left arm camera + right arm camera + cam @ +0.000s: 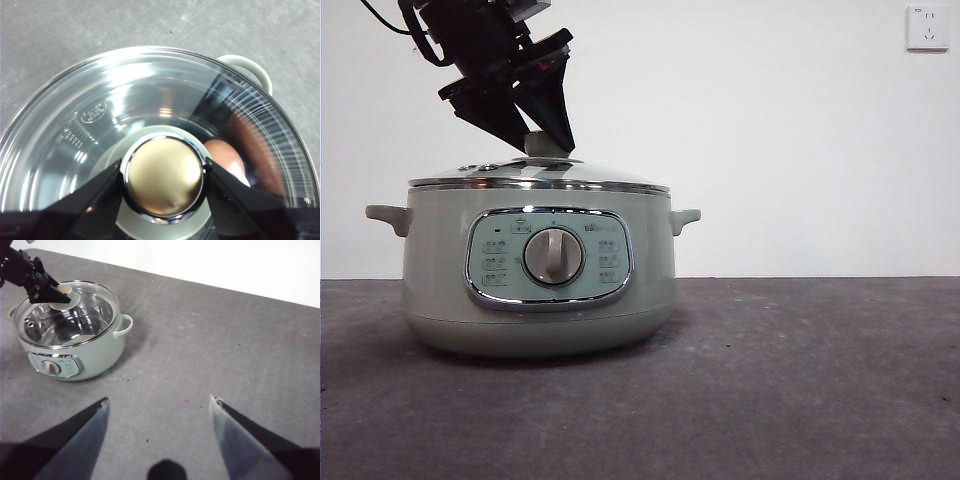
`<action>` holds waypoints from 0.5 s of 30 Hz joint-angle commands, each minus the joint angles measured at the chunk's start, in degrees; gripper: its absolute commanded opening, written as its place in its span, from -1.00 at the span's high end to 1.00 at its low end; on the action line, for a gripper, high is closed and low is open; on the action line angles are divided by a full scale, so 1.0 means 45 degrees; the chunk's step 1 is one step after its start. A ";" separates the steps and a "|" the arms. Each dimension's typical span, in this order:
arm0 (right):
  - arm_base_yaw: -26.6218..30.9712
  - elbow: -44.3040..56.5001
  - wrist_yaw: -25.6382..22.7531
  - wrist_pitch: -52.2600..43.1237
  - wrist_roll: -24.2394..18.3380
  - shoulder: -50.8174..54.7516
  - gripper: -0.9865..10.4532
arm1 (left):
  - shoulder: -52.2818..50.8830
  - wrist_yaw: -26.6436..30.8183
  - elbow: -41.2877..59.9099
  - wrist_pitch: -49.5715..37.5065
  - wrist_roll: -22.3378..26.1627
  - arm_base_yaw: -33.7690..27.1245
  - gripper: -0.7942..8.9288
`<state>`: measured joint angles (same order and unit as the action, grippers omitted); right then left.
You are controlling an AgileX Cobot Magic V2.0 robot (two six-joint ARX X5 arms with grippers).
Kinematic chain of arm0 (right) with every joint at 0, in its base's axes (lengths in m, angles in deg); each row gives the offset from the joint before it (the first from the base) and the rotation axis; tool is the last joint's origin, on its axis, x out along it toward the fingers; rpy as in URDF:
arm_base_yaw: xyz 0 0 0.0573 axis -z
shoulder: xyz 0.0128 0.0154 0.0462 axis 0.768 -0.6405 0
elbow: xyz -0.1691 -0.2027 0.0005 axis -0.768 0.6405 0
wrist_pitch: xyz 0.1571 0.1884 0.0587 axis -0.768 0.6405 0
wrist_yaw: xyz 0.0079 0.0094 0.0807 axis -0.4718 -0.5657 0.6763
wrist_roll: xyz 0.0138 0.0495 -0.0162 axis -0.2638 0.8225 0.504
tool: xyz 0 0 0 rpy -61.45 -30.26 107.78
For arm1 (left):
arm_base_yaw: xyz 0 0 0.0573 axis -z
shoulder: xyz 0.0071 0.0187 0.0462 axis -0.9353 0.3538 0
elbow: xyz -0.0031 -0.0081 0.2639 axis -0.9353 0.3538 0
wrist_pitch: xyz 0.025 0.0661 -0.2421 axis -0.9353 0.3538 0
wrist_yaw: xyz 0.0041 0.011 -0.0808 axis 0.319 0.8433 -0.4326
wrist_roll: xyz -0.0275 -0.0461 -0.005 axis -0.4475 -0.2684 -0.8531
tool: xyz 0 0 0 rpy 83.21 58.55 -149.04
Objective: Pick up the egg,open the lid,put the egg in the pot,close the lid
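- Front view: my left gripper [548, 138] is coming in from the top-left corner, big and dark, tips angled down onto the knob [545, 146] of the lid [535, 178]. The lid is sitting flat on the pot [535, 270], chrome rim all the way round. The pot is standing on the grey table [800, 390], left of centre, w/ its control panel [548, 258] and dial [553, 256] facing the camera and a small handle sticking out each side. A wall socket [927, 27] is showing top right. I'm not seeing the egg from here.
- Left wrist view: I'm looking down at a slant on the lid [150, 105]. My left gripper [163, 179] is clamping the knob [163, 177], one black jaw touching each side of its chrome-edged cap. Thru the glass the egg [225, 156] is lying inside the pot, just beside the knob; a reddish reflection is showing on the inner wall near it. One pot handle [250, 67] is poking out past the rim.
- Right wrist view: my right gripper [159, 405] is hanging above bare table [210, 340], jaws wide apart, nothing btwn them, well apart from the pot [75, 357]. The other arm's gripper [47, 289] is on the lid [67, 312] over there.
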<state>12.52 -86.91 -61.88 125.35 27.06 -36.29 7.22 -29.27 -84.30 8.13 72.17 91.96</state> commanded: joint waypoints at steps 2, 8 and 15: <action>-0.0039 0.0083 -0.0044 0.0287 -0.0034 0.0068 0.23 | 0.0238 -0.0121 0.0345 0.0753 -0.0379 0.0053 0.17; -0.0039 0.0083 -0.0039 0.0287 0.0005 0.0068 0.23 | 0.0146 -0.0680 0.0321 0.0738 -0.0447 0.0053 0.17; -0.0039 0.0083 -0.0039 0.0287 0.0010 0.0068 0.23 | -0.0204 -0.0767 0.0170 0.0743 -0.0520 0.0053 0.17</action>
<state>12.52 -86.91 -61.88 125.35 27.06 -36.29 6.65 -31.50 -84.28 9.35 71.07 91.87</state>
